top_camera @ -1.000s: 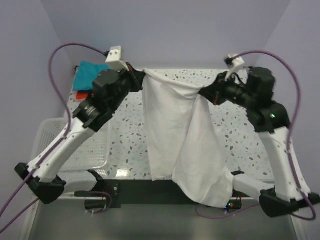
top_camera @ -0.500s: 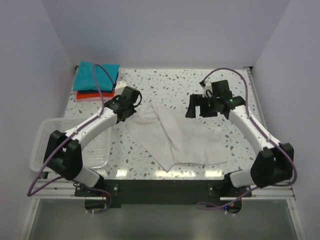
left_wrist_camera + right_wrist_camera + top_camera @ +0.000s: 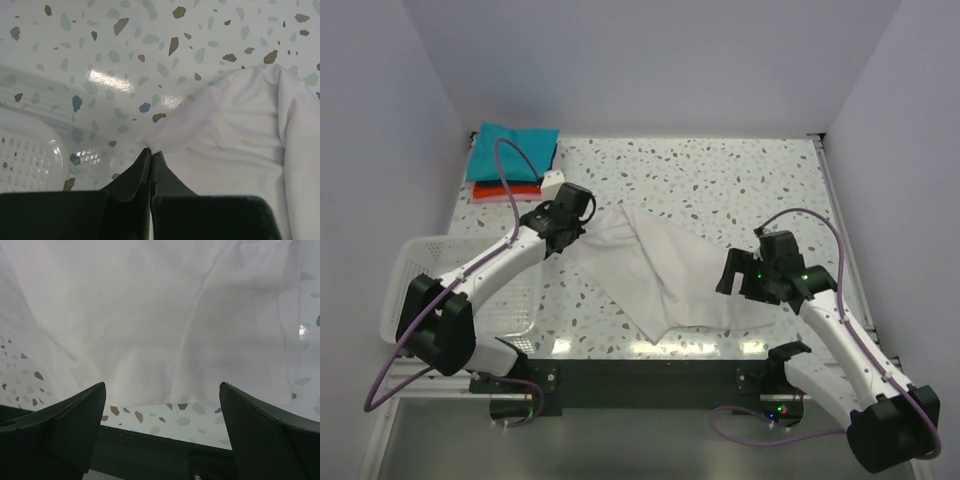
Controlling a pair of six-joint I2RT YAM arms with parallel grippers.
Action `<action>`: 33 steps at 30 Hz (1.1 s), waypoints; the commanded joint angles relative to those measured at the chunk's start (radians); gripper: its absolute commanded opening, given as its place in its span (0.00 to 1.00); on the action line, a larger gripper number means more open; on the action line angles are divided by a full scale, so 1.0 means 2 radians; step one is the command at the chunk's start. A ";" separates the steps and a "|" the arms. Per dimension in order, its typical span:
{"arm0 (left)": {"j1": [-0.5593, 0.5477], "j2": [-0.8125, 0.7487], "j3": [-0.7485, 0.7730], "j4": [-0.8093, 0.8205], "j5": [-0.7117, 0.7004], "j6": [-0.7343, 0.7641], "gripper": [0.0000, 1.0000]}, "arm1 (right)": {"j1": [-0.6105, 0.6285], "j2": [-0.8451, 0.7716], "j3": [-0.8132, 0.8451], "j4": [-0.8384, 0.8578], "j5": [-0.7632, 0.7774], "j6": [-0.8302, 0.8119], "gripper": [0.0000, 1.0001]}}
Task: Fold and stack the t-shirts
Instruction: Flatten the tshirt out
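A white t-shirt (image 3: 655,270) lies crumpled across the middle of the table. My left gripper (image 3: 584,226) is shut on its upper left corner, held above the table. In the left wrist view, the closed gripper (image 3: 150,150) pinches the white t-shirt's (image 3: 240,135) edge. My right gripper (image 3: 731,277) hangs open over the shirt's lower right part, holding nothing. From the right wrist, the wide-open gripper (image 3: 162,386) frames the white t-shirt (image 3: 150,315) and the table's near edge. A folded teal t-shirt (image 3: 512,150) lies on a red-orange t-shirt (image 3: 492,191) at the back left.
A white mesh basket (image 3: 416,290) stands at the table's left front, under my left arm; its rim (image 3: 25,160) shows beside the left fingers. The dark front rail (image 3: 650,375) runs along the near edge. Walls close in the back and sides.
A second ago both grippers held the white shirt up; it now lies on the table. The right gripper has let go, opened and drawn back toward the front right. The left keeps its grip.
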 commanded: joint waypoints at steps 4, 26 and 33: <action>0.003 -0.020 -0.008 0.026 -0.003 0.000 0.00 | 0.171 0.019 0.005 0.019 0.017 0.013 0.99; 0.003 -0.015 -0.021 0.028 0.011 -0.002 0.00 | 0.346 0.305 0.111 0.210 0.250 0.023 0.63; 0.003 -0.014 -0.019 0.024 0.006 -0.002 0.00 | 0.345 0.332 0.117 0.213 0.286 0.033 0.20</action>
